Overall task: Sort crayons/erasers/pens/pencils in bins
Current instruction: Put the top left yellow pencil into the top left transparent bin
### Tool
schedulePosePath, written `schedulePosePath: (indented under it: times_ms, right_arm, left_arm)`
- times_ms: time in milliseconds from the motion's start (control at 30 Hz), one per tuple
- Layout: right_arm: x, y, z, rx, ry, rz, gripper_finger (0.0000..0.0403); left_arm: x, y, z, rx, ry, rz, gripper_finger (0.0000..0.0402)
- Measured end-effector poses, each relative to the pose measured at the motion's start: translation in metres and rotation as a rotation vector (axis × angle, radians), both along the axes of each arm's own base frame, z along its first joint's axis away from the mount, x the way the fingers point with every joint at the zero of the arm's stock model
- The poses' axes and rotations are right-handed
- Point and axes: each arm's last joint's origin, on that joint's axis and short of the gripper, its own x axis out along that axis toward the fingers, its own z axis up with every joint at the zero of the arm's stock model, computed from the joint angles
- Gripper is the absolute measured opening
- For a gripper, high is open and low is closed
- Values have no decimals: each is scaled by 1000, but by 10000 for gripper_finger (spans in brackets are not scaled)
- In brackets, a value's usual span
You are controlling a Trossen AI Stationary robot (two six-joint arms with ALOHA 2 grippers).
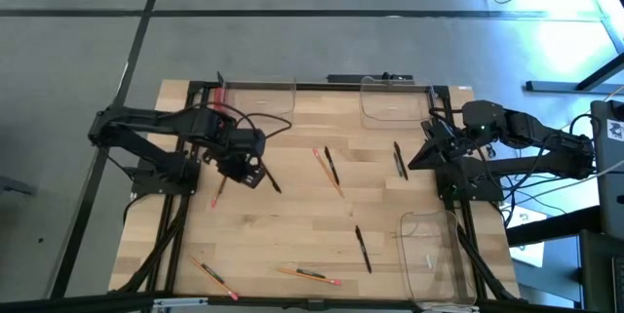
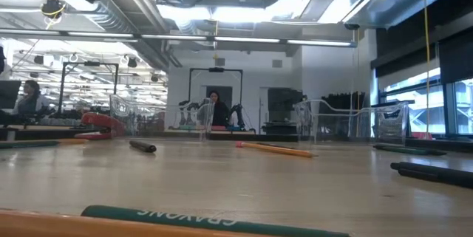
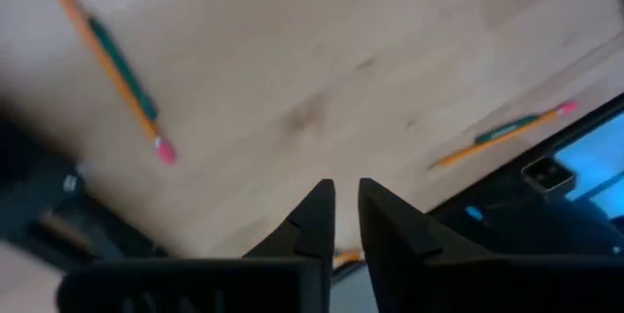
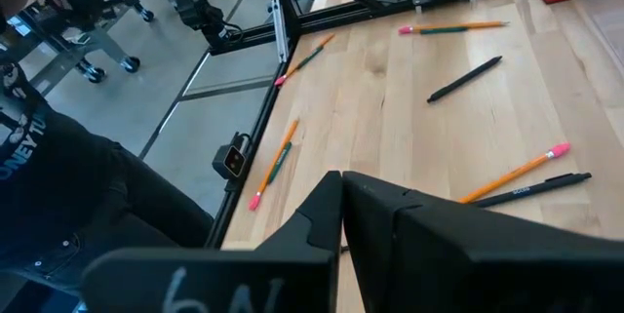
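Pencils and pens lie scattered across the wooden table. Left gripper hovers slightly parted, holding nothing. Right gripper is closed, empty.

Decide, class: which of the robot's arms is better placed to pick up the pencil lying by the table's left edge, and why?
Probably the left. The left gripper, fingers slightly parted and empty, hangs just beside that pencil. The right gripper is shut at the opposite edge, with the whole table between.
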Motion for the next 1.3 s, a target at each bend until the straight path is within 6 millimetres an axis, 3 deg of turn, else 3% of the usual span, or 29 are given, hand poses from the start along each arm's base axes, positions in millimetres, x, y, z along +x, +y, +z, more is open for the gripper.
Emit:
schedulePosePath:
  times_ms: [200, 467, 700, 1300]
  right_arm:
    - [0, 0, 0, 0, 0, 0, 16]
    - [0, 0, 0, 0, -4, 1, 16]
    - [0, 0, 1, -5, -11, 2, 16]
    - [1, 0, 1, -4, -14, 2, 16]
  left_arm:
    - [-7, -3, -4, -3, 128, 35, 79]
    - [-12, -21, -10, 25, 179, 57, 79]
    - [-24, -41, -48, 8, 342, 106, 79]
    - [-40, -55, -131, 26, 395, 164, 79]
